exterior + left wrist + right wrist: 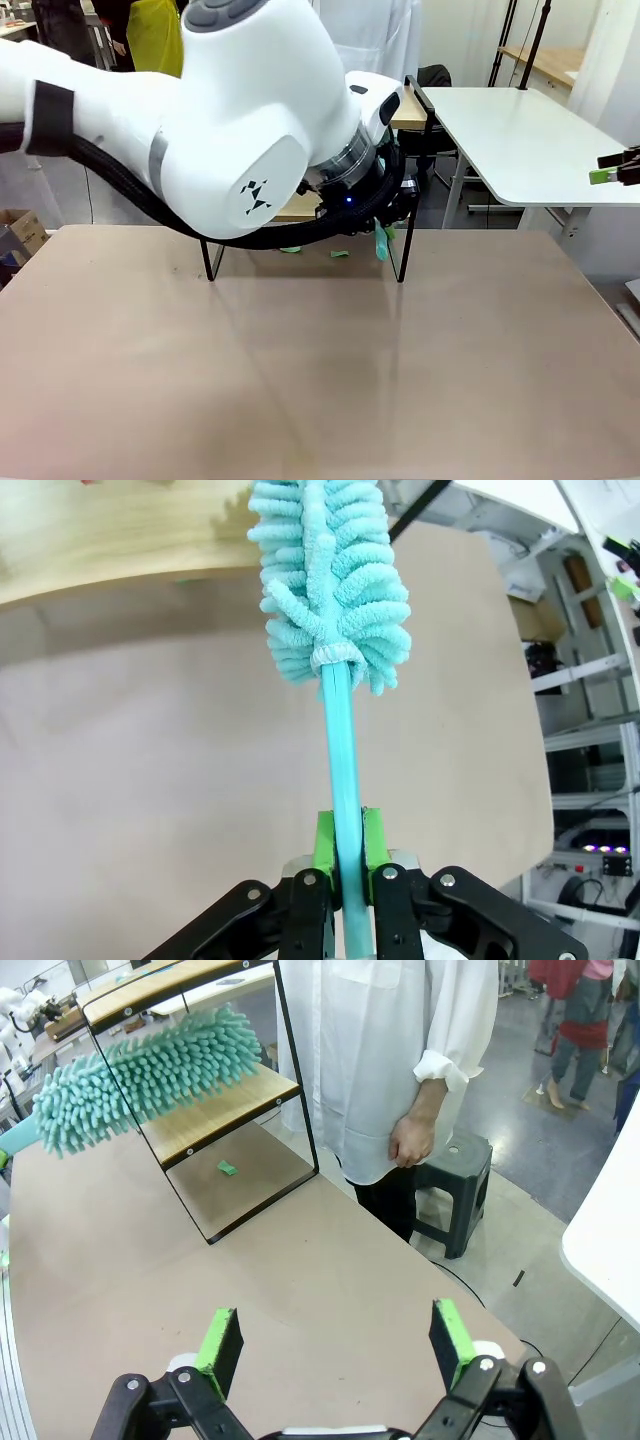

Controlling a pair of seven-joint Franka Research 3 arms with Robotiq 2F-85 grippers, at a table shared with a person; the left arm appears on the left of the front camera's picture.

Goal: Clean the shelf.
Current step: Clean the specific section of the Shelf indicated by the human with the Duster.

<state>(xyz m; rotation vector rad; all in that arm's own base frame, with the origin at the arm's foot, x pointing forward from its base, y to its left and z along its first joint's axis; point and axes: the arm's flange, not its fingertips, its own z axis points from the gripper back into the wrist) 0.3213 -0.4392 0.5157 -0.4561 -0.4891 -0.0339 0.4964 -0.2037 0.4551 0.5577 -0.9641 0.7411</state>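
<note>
L end effector (340, 878) clenched on teal duster (330, 590) handle | duster head by shelf (240, 1102) lower board | shelf far-mid on surface (300, 380), person (380, 1040) behind | R end effector (335, 1345) released, empty

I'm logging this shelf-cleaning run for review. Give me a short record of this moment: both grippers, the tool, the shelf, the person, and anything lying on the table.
left gripper: shut on the duster's handle
duster: teal, fluffy head at the shelf, by its lower board; contact unclear
shelf: two wooden boards in a black frame, standing at the table's far side
right gripper: open, holding nothing, away from the shelf
person: standing beside the shelf, hand hanging down
table: small green scrap lying beneath the shelf
</note>
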